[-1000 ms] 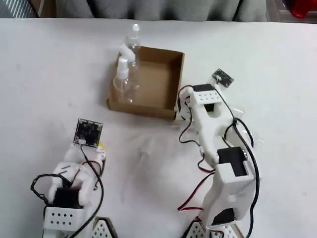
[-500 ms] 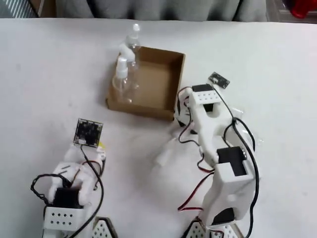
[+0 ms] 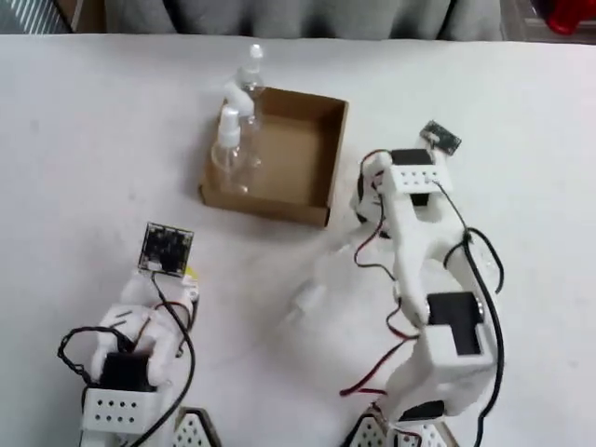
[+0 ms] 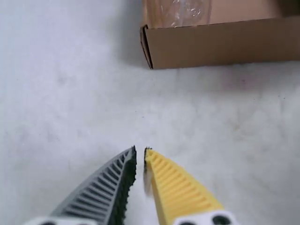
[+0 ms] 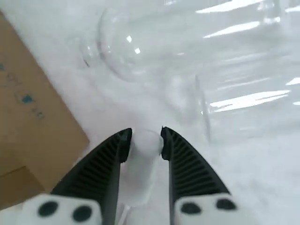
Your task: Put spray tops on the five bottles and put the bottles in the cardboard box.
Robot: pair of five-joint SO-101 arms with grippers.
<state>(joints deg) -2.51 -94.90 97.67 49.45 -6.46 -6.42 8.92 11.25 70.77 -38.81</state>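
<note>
1. My right arm (image 3: pixel 419 242) has swung a little away from the box (image 3: pixel 265 207) in the last second. I judge it is carrying its load clear for capping.
2. Capped bottles (image 3: pixel 233 140) stand at the box wall farthest from that arm.
3. A white spray top lies in front of the box.
4. My right fingers (image 5: pixel 119 143) clamp a white top (image 5: pixel 146 142) beside the box.
5. My left fingers (image 4: pixel 157 164) are together and empty, in front of the box.

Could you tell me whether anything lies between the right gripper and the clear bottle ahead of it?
Nothing visible does: bare table separates the right gripper, shut on a white spray top, from the clear bottle; the cardboard box sits aside.
</note>
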